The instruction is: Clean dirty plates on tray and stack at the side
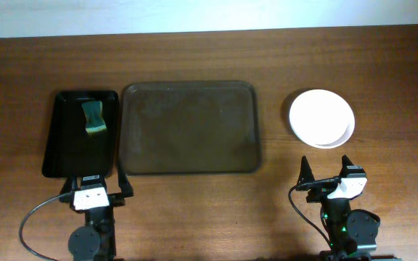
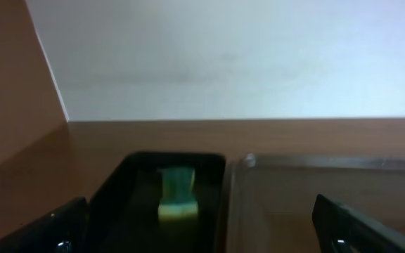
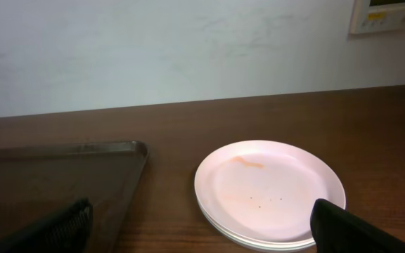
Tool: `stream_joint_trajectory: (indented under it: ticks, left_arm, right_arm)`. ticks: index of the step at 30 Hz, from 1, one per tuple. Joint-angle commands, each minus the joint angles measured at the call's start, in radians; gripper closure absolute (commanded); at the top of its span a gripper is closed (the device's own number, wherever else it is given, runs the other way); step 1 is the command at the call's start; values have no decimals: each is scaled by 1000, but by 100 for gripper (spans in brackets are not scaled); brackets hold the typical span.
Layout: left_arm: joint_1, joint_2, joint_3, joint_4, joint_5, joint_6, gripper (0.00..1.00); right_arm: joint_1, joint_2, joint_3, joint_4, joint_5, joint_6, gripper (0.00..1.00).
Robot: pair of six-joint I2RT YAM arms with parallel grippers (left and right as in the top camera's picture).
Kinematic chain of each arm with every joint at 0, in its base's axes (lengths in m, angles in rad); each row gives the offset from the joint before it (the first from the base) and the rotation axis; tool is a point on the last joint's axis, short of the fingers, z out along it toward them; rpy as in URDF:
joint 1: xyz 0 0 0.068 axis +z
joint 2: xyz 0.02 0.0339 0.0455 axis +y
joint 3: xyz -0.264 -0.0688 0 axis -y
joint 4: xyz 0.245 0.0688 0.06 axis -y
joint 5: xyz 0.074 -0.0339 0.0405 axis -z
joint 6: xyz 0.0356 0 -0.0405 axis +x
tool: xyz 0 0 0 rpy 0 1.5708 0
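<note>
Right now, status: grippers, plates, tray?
Left gripper open, right gripper open, both empty. Plates stacked right of tray, top one with faint orange streak. Tray holds no plates. Nothing in the way.

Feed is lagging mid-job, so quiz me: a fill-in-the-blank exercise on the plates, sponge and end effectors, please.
1. The white plates sit stacked on the table to the ____ of the large brown tray.
2. The green sponge lies in the small black tray, on the ____ side of the large brown tray.
3. The large brown tray holds ____ plates.
4. The left end effector and right end effector are both ____, holding nothing.
Missing words: right; left; no; open.
</note>
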Motion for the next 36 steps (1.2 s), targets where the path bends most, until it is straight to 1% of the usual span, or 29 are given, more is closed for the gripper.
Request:
stream_joint_trajectory:
  ticks: [1,4,36]
  left_arm:
    - [18,-15,-16,-53,32,99,1]
    - [18,-15,-16,-64,45,136,1]
    - [17,-14,-16,-64,51,135,1]
  right_arm:
    - [-4,-6,-8,-2,-6,6,2]
    - [-4,-6,-8,-2,-6,6,2]
    - [-4,-6,-8,-2,-6,6,2]
